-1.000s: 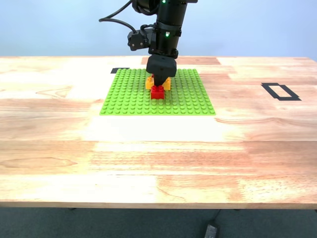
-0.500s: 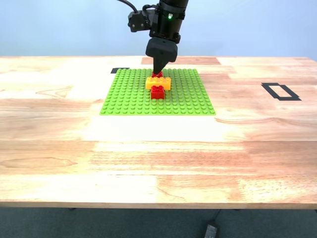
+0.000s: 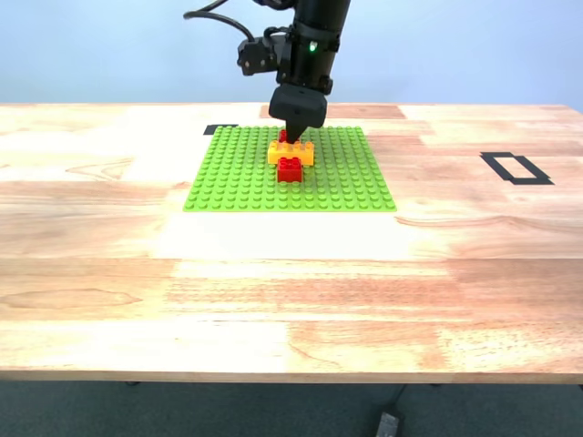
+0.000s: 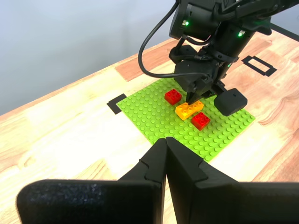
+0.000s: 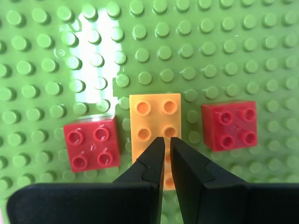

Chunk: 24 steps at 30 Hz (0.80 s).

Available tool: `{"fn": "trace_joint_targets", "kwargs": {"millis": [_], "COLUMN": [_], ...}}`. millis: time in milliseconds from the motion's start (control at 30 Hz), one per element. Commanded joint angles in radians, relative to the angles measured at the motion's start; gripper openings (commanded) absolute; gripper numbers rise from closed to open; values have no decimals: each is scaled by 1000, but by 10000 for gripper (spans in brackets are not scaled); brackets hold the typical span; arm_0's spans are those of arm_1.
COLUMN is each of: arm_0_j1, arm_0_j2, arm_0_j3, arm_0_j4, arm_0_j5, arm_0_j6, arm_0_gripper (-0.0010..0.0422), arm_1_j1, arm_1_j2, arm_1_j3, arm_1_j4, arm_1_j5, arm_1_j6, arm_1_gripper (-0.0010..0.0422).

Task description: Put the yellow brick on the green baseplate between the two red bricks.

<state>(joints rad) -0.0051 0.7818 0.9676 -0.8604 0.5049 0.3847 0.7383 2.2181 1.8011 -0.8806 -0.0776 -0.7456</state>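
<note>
- Two red bricks [image 5: 92, 147] [image 5: 229, 124], one yellow brick [image 5: 154, 126] between them on the green baseplate [image 3: 237, 173].
- My second gripper [image 5: 166, 144] above yellow, jaws nearly together (empty).
- Far red brick: clear in wrist views only; my first gripper [image 4: 165, 145] pressed together.

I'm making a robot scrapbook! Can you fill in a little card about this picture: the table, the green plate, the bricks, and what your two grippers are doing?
table: light wood
green baseplate: flat on table
yellow brick: on baseplate, between the reds
two red bricks: one each side of yellow, small gaps
my second gripper: jaws nearly together, empty, just above yellow brick
my first gripper: closed, empty, off to the side
</note>
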Motion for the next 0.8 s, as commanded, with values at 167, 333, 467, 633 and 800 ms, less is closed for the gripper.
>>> {"fn": "trace_joint_targets", "kwargs": {"millis": [167, 333, 467, 633, 800], "arm_0_j1": [0, 0, 0, 0, 0], "arm_0_j2": [1, 1, 1, 1, 1], "arm_0_j3": [0, 0, 0, 0, 0], "arm_0_j4": [8, 4, 6, 6, 3], "arm_0_j5": [0, -4, -7, -8, -7], "arm_0_j6": [-2, 7, 7, 7, 7], "arm_0_gripper": [0, 0, 0, 0, 0], "arm_1_j1": [-1, 0, 0, 13, 12], "arm_1_j2": [-1, -1, 10, 34, 24], "arm_1_j3": [-15, -56, -61, -56, -60], "arm_1_j4": [16, 55, 68, 80, 120], "arm_1_j5": [2, 11, 55, 58, 76], "arm_1_j6": [-4, -32, -76, -79, -98], "arm_1_gripper": [18, 18, 18, 18, 18]}}
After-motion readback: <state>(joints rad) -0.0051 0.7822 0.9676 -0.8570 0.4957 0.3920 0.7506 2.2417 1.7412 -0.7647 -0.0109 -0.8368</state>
